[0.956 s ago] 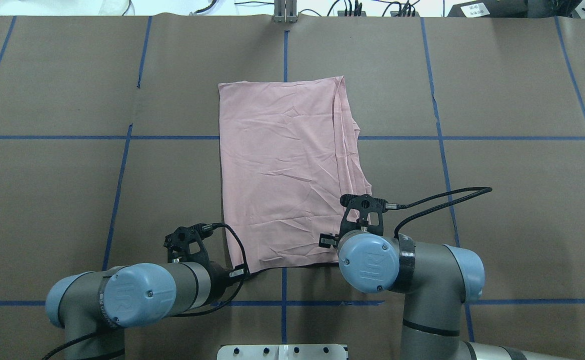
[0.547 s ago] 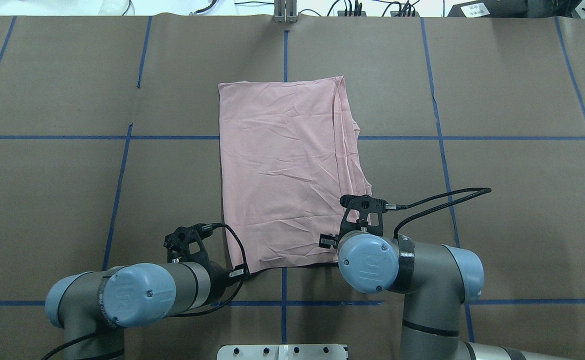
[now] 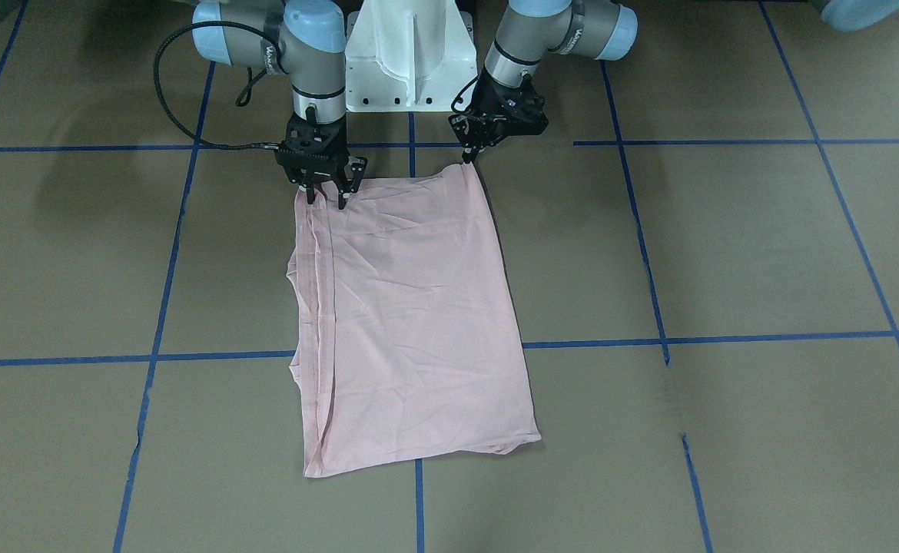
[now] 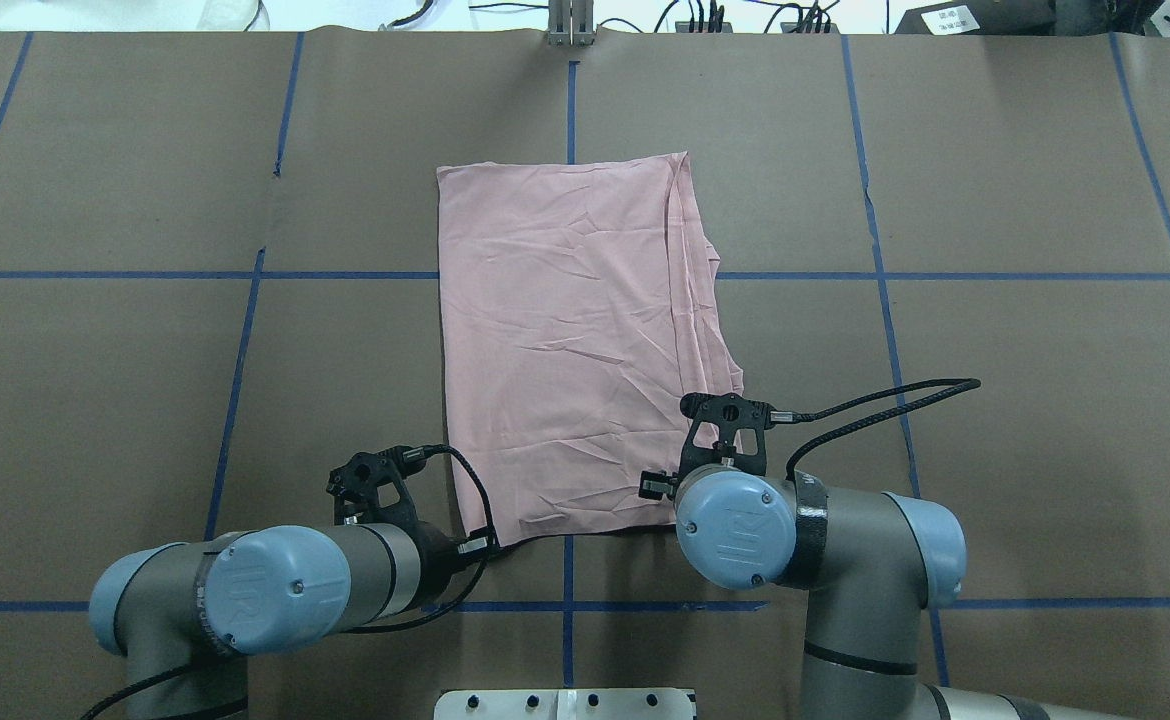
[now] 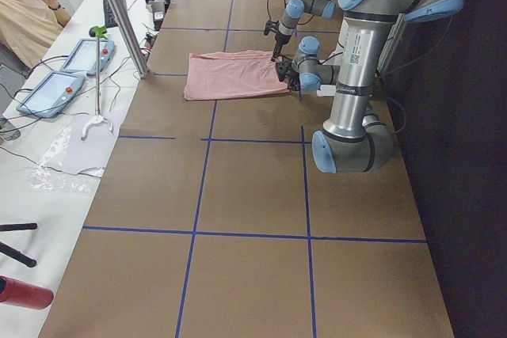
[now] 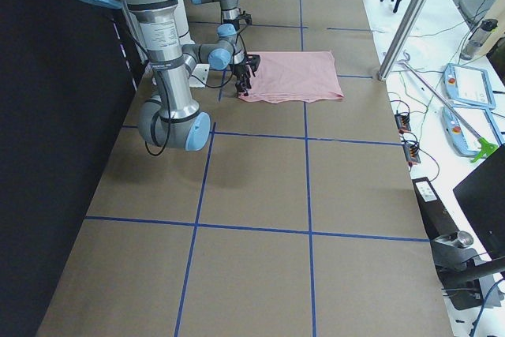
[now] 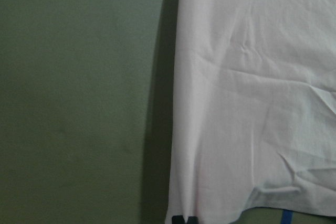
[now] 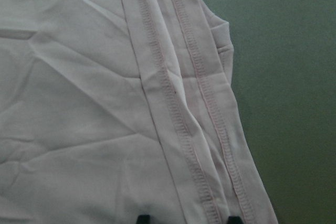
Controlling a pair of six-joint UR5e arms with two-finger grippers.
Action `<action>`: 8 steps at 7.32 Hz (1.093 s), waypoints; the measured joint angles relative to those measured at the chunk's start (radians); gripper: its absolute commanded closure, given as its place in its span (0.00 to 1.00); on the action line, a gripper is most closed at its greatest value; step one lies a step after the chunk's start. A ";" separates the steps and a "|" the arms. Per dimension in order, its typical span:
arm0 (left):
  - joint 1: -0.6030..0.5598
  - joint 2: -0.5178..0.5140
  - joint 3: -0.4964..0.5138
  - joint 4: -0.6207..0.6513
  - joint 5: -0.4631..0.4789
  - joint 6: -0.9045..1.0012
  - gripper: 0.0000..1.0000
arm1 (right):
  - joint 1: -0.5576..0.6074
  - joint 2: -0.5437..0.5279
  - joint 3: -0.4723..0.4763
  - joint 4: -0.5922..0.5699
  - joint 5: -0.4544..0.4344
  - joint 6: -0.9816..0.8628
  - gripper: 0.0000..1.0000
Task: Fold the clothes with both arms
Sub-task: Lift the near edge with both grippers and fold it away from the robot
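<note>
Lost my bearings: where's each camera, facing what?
Front-facing: across table, facing white pedestal; right arm, left arm.
Overhead: behind pedestal, looking down; both arms.
Exterior left: table end; left arm nearest.
Exterior right: opposite end; right arm nearest.
Left wrist: over pink T-shirt's edge; fingertips.
Right wrist: over its hems; fingertips.
All show that T-shirt.

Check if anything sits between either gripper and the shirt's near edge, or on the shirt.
Nothing visible does. The right gripper and the left gripper are both at the near corners of the T-shirt, and nothing lies on the cloth.
</note>
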 measured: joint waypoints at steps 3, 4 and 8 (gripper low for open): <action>-0.002 0.000 -0.001 0.000 0.001 0.000 1.00 | -0.009 0.000 0.001 0.001 0.000 0.025 1.00; -0.002 0.000 -0.001 0.000 0.001 0.000 1.00 | -0.013 0.003 0.001 0.001 0.000 0.035 1.00; -0.004 0.002 -0.013 0.001 -0.001 0.003 1.00 | -0.016 0.000 0.022 -0.004 0.001 0.045 1.00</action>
